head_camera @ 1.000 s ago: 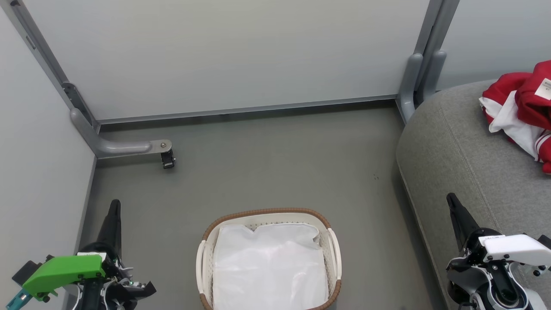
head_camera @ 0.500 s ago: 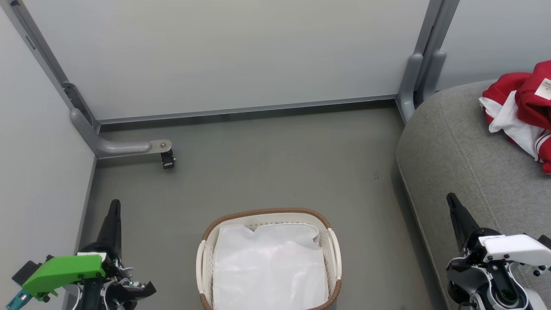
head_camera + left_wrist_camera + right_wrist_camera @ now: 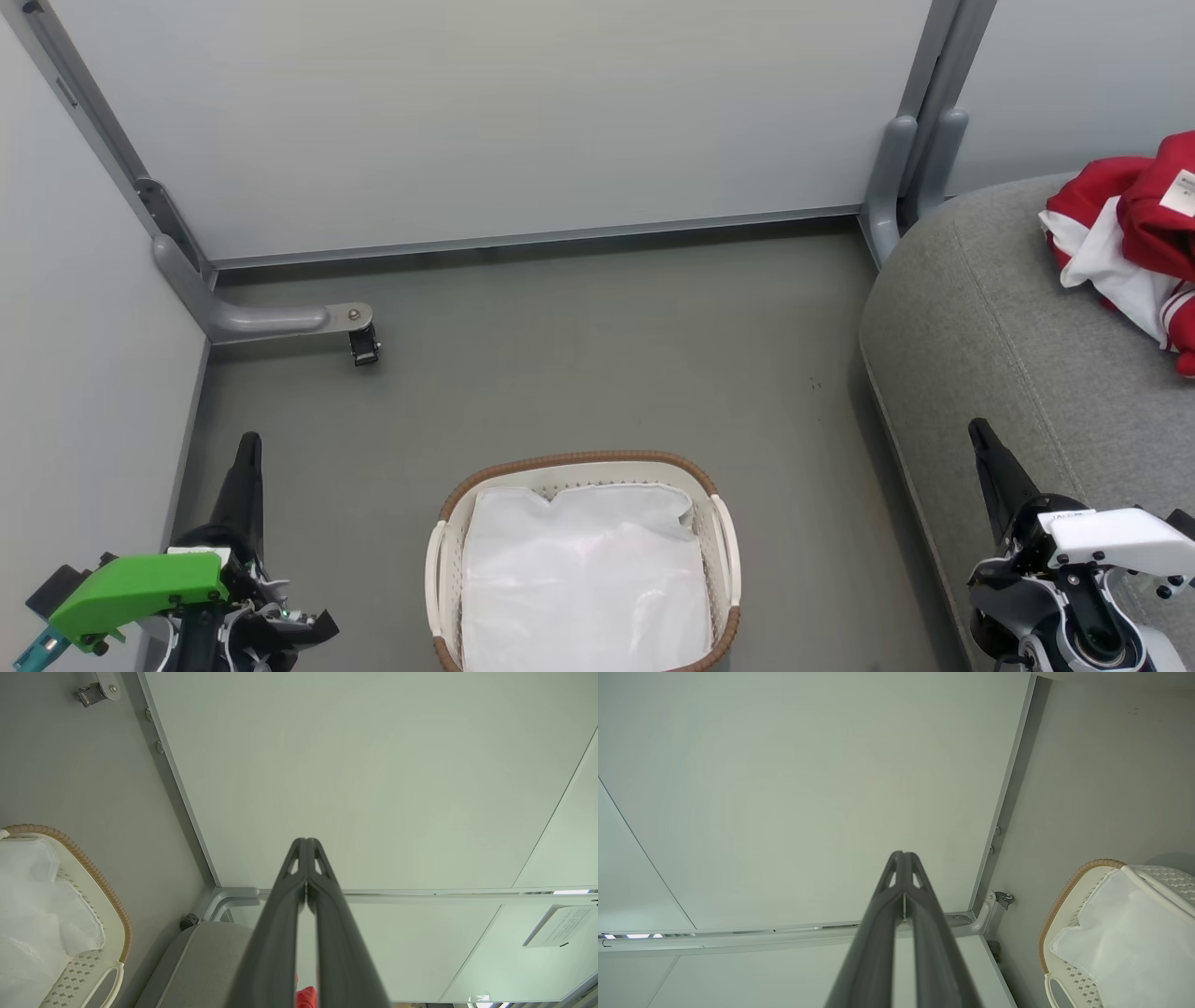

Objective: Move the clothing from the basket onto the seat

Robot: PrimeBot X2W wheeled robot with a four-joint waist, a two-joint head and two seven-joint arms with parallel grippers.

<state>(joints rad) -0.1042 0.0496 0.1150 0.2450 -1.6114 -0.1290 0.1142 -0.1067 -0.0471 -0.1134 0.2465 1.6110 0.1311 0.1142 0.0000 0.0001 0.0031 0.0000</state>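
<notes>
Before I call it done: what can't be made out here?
Head view: the clothing on the seat is cut off by the right edge; garment count unclear.
Head view: the basket is cut off by the bottom edge; its liner hides anything beneath.
Left wrist view: the left hand hides most of a red scrap.

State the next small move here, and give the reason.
Likely no further pick, just stop: the basket seems to hold just its white liner, the red clothing lies on the seat, and the left tool and right tool are shut and empty.
</notes>
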